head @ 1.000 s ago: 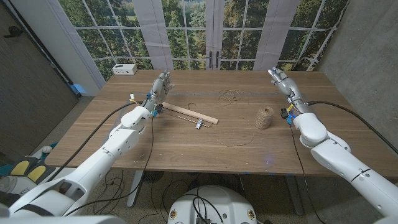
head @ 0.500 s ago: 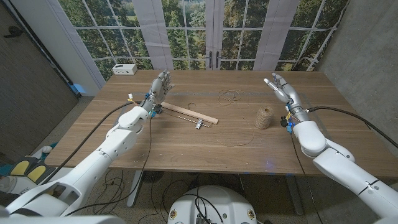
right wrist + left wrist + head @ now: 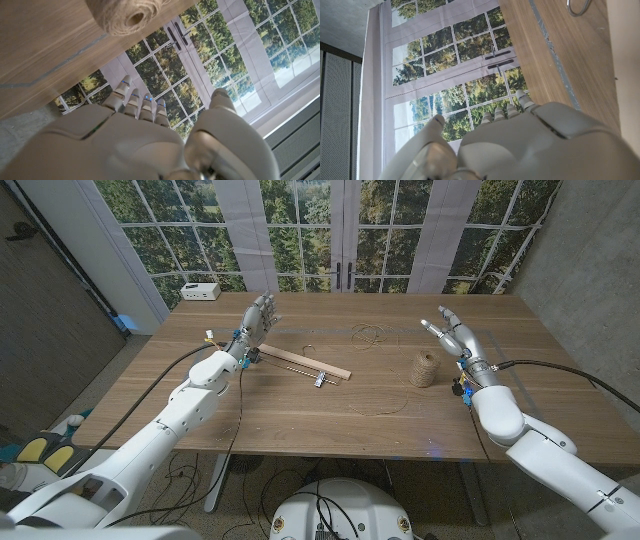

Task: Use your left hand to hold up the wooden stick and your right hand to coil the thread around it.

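A long wooden stick (image 3: 304, 364) lies flat on the table, left of centre, with a small metal piece by its right end. My left hand (image 3: 256, 320) hovers just past the stick's left end, fingers apart and holding nothing. A spool of tan thread (image 3: 425, 369) stands upright right of centre, seen too in the right wrist view (image 3: 125, 16). Loose thread lies in faint loops (image 3: 368, 335) on the wood beyond the spool. My right hand (image 3: 452, 335) is raised beside and behind the spool, fingers spread, empty.
A small white box (image 3: 201, 291) sits at the table's far left corner. Windows and a door stand behind the table (image 3: 330, 410). A thin metal ring (image 3: 577, 6) lies on the wood in the left wrist view.
My right hand has come down and toward the spool a little. The left hand and the stick have stayed put.
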Controlling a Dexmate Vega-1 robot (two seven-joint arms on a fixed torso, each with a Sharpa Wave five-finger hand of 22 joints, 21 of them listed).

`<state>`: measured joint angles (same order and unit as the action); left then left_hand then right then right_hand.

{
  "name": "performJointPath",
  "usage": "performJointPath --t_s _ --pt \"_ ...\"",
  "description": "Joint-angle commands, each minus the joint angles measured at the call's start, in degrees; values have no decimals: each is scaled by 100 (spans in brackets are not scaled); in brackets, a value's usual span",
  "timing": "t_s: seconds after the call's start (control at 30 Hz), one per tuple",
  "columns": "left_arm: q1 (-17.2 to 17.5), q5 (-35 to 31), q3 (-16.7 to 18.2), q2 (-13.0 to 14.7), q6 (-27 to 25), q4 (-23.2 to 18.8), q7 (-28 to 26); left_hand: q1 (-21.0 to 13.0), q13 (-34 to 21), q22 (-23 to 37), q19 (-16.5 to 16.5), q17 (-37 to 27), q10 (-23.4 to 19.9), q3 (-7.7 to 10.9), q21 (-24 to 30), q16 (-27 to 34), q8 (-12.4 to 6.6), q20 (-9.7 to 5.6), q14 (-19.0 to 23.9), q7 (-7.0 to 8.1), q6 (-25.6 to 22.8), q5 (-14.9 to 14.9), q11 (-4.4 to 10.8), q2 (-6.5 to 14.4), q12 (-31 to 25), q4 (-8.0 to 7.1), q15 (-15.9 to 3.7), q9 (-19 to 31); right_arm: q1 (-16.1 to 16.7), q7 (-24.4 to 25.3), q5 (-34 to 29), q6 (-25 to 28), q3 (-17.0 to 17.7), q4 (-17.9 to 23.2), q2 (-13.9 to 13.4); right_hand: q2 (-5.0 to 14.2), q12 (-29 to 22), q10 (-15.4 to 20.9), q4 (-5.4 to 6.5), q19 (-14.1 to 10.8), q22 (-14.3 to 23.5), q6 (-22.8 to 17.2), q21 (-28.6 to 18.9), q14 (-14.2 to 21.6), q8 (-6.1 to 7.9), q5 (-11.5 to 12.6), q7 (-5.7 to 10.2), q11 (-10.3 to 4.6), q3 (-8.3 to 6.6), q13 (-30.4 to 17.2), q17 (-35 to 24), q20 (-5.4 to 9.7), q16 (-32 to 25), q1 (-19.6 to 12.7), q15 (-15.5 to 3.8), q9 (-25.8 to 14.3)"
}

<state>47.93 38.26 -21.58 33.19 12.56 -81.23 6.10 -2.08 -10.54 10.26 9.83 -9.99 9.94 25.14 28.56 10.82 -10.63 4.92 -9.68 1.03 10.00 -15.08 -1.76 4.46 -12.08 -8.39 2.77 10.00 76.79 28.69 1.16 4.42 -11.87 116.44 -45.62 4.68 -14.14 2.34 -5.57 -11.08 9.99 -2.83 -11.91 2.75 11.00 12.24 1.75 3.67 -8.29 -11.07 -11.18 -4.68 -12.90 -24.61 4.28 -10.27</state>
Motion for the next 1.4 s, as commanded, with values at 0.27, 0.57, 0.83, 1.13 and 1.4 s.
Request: performJointPath --t_s 0.27,0.57,0.83,1.13,1.4 --pt "-59 44 -25 1 32 79 148 -37 -12 30 130 -32 350 -51 -64 6 -13 31 -320 29 133 -42 10 130 10 -14 29 20 409 220 -608 1054 -63 613 -69 -72 137 -164 -244 -174 20 -64 -33 40 43 -28 -133 -27 -87 -22 -19 185 17 -342 -98 -40" --pt "-67 59 -15 -18 51 114 151 -39 -13 31 122 -32 358 -63 -88 6 -10 32 -313 27 126 -46 -18 133 21 -14 25 20 451 261 -786 1577 -204 774 -59 -119 181 -233 -311 -189 18 -31 -27 19 30 -15 -142 -71 -104 -25 -18 168 37 -448 -111 -44" --pt "-138 63 -33 -42 77 215 241 -42 -12 32 106 -32 344 -80 -128 1 -6 32 -311 24 118 -53 4 140 23 -15 24 20 414 343 -927 2014 -367 864 -19 -157 192 -223 -370 -305 15 -54 -55 45 44 13 -204 -82 -132 -28 -16 106 40 -584 -101 -50" --pt "-139 67 -30 -32 68 196 246 -44 -12 33 91 -32 354 -92 -153 -2 -5 35 -311 24 114 -58 12 147 34 -17 30 21 360 438 -1032 2355 -532 882 8 -184 192 -199 -407 -305 14 -70 -41 62 53 41 -230 -76 -156 -30 -16 109 43 -698 -138 -54" --pt "-106 50 -18 40 29 126 240 -45 -12 35 78 -32 339 -101 -172 0 -3 35 -303 21 112 -61 -13 152 32 -19 26 21 292 383 -807 2236 -618 662 80 -250 190 -167 -432 -465 14 -82 -82 106 55 83 -259 -80 -170 -35 -13 227 44 -851 -162 -59"
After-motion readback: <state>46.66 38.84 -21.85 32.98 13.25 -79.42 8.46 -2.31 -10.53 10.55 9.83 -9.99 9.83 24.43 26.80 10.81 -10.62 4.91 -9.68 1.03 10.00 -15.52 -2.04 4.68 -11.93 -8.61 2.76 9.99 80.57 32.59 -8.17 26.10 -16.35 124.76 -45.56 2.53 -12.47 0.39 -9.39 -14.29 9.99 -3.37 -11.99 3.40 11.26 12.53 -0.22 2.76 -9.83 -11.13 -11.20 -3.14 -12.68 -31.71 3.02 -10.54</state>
